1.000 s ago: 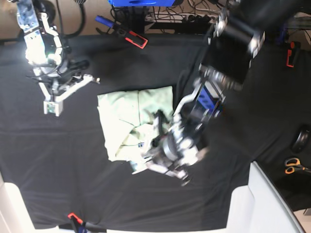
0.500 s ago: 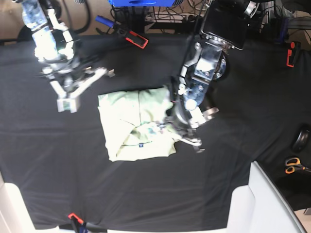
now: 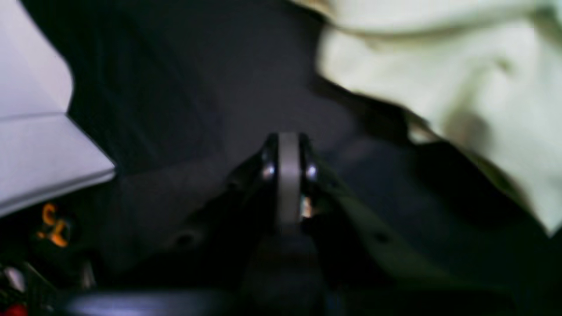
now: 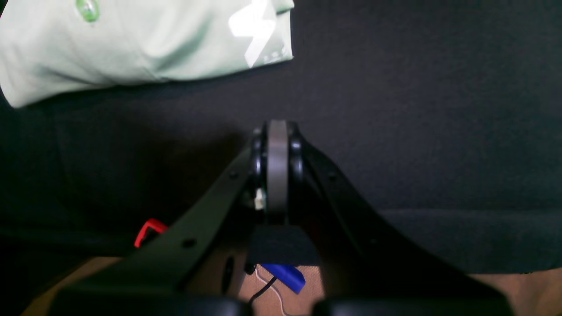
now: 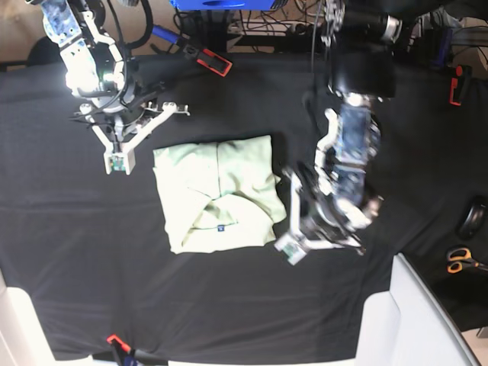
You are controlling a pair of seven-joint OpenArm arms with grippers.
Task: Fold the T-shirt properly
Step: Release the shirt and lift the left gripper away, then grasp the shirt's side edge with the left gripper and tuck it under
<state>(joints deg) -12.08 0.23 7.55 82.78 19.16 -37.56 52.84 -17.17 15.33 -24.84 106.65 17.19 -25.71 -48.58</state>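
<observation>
- The left claw [image 5: 290, 252] hangs over bare black cloth just off the T-shirt's [image 5: 216, 192] near right corner. Its own camera shows the jaws all but together on the pale pad between them, with no cloth caught in them; whether a thin slit remains I cannot tell, as that view is blurred.
- The right claw [image 5: 117, 161] sits just off the shirt's far left corner, jaws pressed together and holding nothing, its tip over bare cloth.
- The T-shirt lies flat near the middle of the worktop [image 5: 244, 320], already folded into a rough rectangle, slightly wider than tall, with a diagonal flap across its lower half and a tiny blue mark near the lower edge.
- From the left claw the shirt lies up and to the left in the base view; from the right claw it lies down and to the right. Both claws are apart from the cloth, and the left looks slightly nearer to an edge.
- The lower edge runs a little slanted and the right side bulges, so I judge any coming move to be a tidy or a last fold across the long axis.
- There is open black worktop on every side. A white panel [image 5: 415, 313] sits beyond the left claw, scissors [image 5: 462, 261] lie far right, and a red clamp [image 5: 214, 62] lies along the far edge, all well apart from the shirt.
</observation>
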